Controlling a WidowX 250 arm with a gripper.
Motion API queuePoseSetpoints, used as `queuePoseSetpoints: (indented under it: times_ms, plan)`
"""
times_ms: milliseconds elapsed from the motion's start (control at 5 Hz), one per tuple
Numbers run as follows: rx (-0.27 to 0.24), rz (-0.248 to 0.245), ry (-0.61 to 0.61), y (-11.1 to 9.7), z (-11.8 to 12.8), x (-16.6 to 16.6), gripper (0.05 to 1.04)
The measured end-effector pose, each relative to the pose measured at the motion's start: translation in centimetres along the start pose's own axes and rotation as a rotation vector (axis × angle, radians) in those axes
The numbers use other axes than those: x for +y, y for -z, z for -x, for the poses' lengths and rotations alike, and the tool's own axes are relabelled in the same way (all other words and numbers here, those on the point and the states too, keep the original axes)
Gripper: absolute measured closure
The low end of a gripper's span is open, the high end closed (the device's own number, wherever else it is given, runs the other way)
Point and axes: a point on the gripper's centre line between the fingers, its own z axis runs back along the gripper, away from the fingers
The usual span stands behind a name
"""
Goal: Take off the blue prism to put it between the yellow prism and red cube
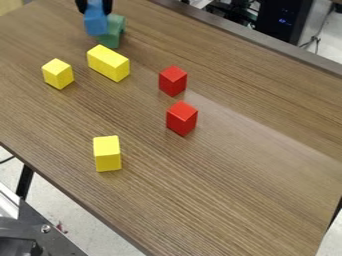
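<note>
Fingers of my black two-finger gripper (95,7): clamped on the blue rectangular prism (95,24) between them. Green angular block (114,33) just beside; contact undetermined. I should lift clear, then cross to the gap between the long yellow prism (108,63) and the red cube (173,81) nearer the fingers.

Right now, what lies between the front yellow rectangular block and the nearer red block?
In the camera view, only bare brown wood-grain table lies between that yellow block and that red block.
</note>
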Motion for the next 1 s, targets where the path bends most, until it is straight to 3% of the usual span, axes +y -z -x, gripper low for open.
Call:
queuePoseSetpoints:
  times_ms: [200,600,1000]
  plan:
    - [-0.043,0.010,0.018,-2.4,0.3,-0.5,0.534]
    - [-0.117,0.047,0.195,-5.7,4.1,-5.7,0.534]
    - [-0.127,-0.001,0.324,-5.4,8.6,-9.4,0.534]
